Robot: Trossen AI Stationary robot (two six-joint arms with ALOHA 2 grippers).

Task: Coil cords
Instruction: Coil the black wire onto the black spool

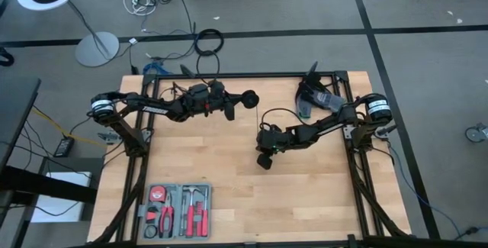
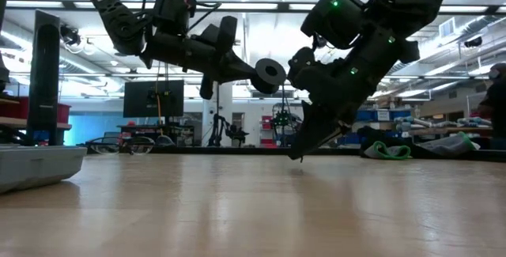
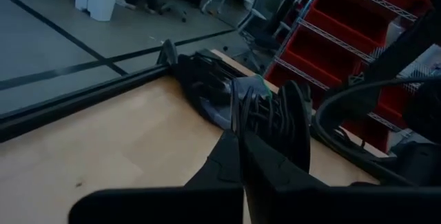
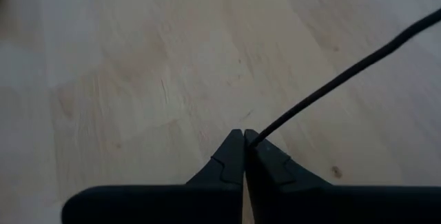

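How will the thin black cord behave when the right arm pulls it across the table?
Probably floppy: the cord is very thin and curves loosely near the right gripper, whose jaws are shut on it. Likely light. The puck, in the left gripper, may swing.

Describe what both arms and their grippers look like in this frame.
Both arms are dark, jointed and slim. The left arm carries white lettering on one link; the right arm shows small green lights. Light grey rings mark the base joints. The left gripper and right gripper each end in two dark, wedge-shaped fingers.

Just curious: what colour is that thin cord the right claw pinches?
Black, clearest in the right wrist view.
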